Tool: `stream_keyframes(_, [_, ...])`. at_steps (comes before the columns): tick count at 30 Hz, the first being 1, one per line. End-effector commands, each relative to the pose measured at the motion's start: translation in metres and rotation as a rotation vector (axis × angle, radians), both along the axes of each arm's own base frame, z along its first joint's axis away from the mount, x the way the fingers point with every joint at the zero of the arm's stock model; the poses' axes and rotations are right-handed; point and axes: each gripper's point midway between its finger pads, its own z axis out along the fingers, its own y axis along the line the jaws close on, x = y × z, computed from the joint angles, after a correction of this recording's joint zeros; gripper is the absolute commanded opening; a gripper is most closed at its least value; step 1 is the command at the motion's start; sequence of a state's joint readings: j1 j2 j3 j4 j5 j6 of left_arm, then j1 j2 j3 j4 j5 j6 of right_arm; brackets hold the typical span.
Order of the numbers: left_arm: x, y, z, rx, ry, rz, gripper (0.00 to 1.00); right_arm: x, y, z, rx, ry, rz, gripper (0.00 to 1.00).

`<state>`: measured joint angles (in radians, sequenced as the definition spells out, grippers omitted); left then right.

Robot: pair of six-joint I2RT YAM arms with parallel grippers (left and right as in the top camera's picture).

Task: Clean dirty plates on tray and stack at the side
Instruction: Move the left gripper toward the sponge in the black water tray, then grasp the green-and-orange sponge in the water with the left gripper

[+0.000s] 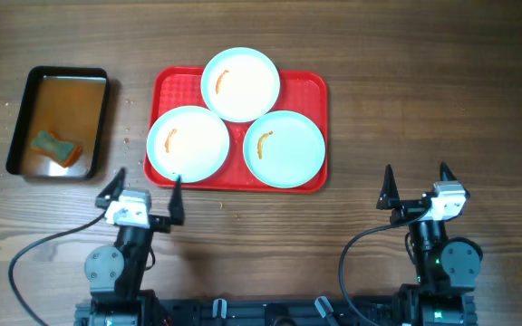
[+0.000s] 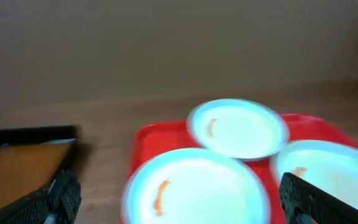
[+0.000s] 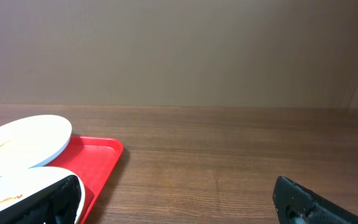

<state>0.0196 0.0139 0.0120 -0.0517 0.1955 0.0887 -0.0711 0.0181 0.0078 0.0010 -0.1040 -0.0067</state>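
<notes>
Three white plates sit on the red tray (image 1: 311,86): a far one (image 1: 240,83), a near-left one (image 1: 188,143) and a near-right one (image 1: 284,148). Each carries a small orange smear. My left gripper (image 1: 146,193) is open and empty just in front of the near-left plate (image 2: 197,186); the far plate (image 2: 238,129) and near-right plate (image 2: 328,168) also show there. My right gripper (image 1: 416,186) is open and empty over bare table to the right of the tray (image 3: 101,155). The right wrist view shows the far plate (image 3: 23,143) and the near-right plate's rim (image 3: 11,186).
A black tray (image 1: 59,122) of brownish liquid with a green sponge (image 1: 55,147) stands at the far left; it also shows in the left wrist view (image 2: 23,155). Bare wooden table lies right of the red tray.
</notes>
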Motion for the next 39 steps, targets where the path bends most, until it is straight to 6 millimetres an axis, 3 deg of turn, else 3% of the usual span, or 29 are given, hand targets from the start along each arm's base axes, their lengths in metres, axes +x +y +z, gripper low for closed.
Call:
stream_keyframes(1, [-0.012,-0.039,0.002,-0.056,0.002,-0.235,1.00,0.000,-0.003,0.001,-0.017,-0.007,-0.012,1.00])
stream_keyframes(4, [-0.052,-0.095,0.031,-0.062,-0.105,-0.642,1.00,0.000,-0.003,0.001,-0.017,-0.007,-0.012,1.00])
stream_keyframes(5, [-0.062,-0.103,0.036,-0.047,-0.133,-0.711,1.00,0.000,-0.003,0.001,-0.017,-0.007,-0.012,1.00])
stream_keyframes(10, [-0.071,-0.102,0.078,-0.065,-0.296,-0.720,1.00,0.000,-0.003,0.001,-0.017,-0.007,-0.012,1.00])
stream_keyframes(13, [-0.056,-0.078,0.107,-0.088,-0.374,-0.526,1.00,0.000,-0.003,0.001,-0.017,-0.007,-0.012,1.00])
stream_keyframes(16, [-0.039,-0.048,0.124,-0.136,-0.314,-0.316,1.00,0.000,-0.003,0.001,-0.017,-0.007,-0.012,1.00])
stream_keyframes(21, [-0.008,0.002,0.081,-0.180,0.265,0.031,1.00,0.000,-0.003,0.001,-0.017,-0.007,-0.012,1.00])
stream_keyframes(23, [0.004,0.012,0.080,-0.174,0.419,0.094,1.00,0.000,-0.003,0.001,-0.017,-0.007,-0.012,1.00])
stream_keyframes(30, [0.052,0.014,0.106,-0.183,0.465,0.096,1.00,0.000,-0.003,0.001,-0.017,-0.007,-0.012,1.00])
stream_keyframes(36, [0.094,0.100,0.103,-0.294,0.869,0.404,1.00,0.000,-0.003,0.001,-0.017,-0.007,-0.012,1.00])
stream_keyframes(39, [0.116,0.113,0.086,-0.354,0.936,0.404,1.00,0.000,-0.003,0.001,-0.017,-0.007,-0.012,1.00])
